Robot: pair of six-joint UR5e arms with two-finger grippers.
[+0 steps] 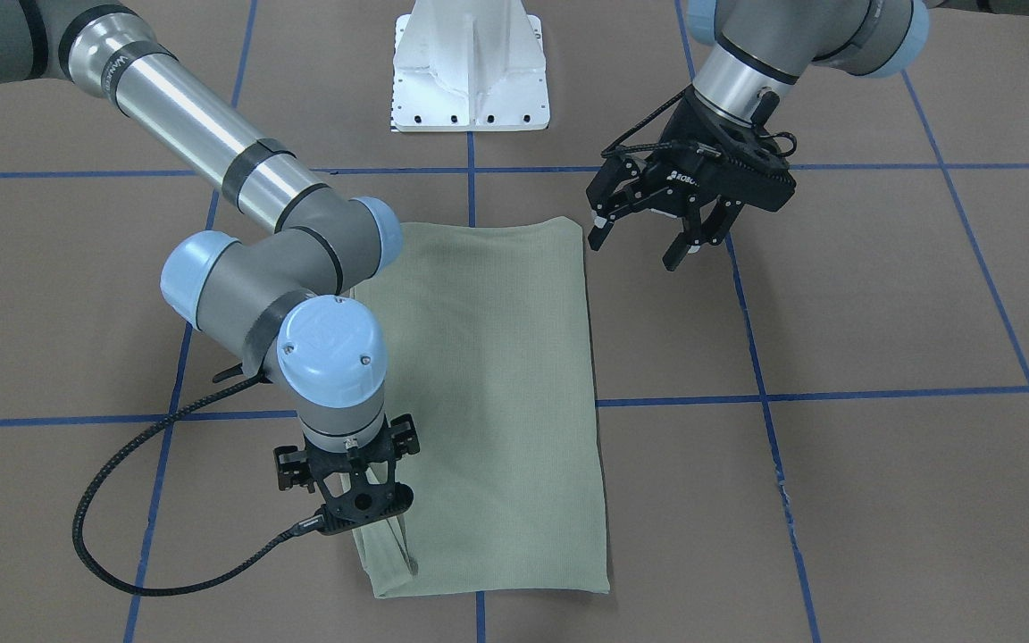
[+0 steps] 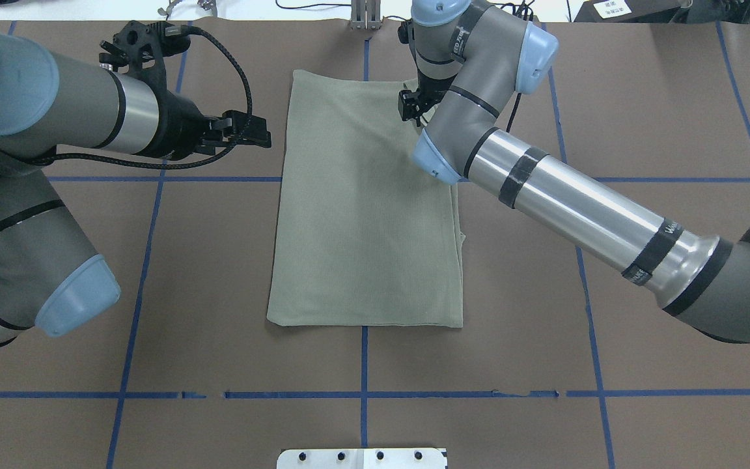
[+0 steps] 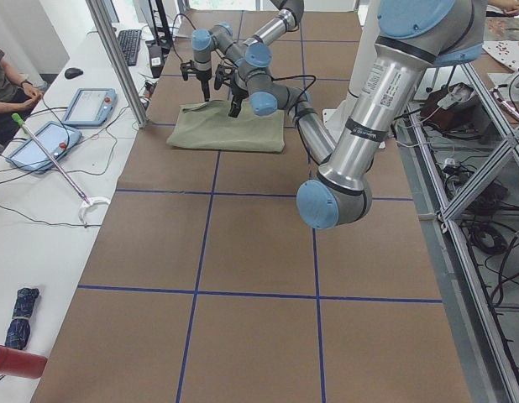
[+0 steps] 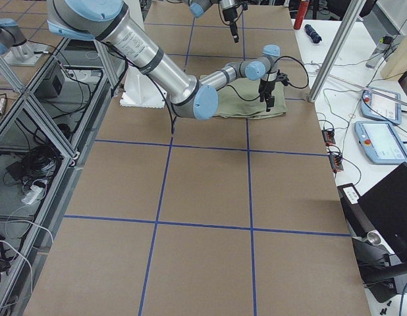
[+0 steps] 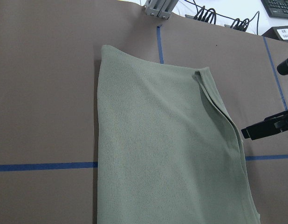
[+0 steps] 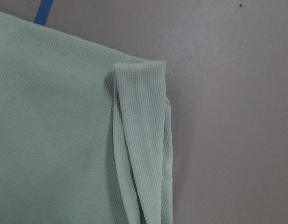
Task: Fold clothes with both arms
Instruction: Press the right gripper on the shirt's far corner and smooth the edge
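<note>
The olive-green shirt (image 1: 488, 375) lies flat on the brown table as a folded rectangle (image 2: 362, 215). A narrow folded strip runs along its edge on my right side (image 6: 144, 140). My right gripper (image 1: 370, 525) points straight down over the shirt's far corner on that side (image 2: 414, 107). Its knuckles stand spread and it holds nothing, but its fingertips are hidden under the wrist. My left gripper (image 1: 638, 250) hangs open and empty just off the shirt's near corner on my left (image 2: 264, 133). One of its fingers (image 5: 270, 128) shows at the edge of the left wrist view.
The white pedestal base (image 1: 472, 67) stands behind the shirt on my side. Blue tape lines (image 2: 362, 395) grid the table. An aluminium post (image 3: 117, 59), tablets (image 3: 87, 105) and a seated person (image 3: 3, 84) are at the operators' side bench.
</note>
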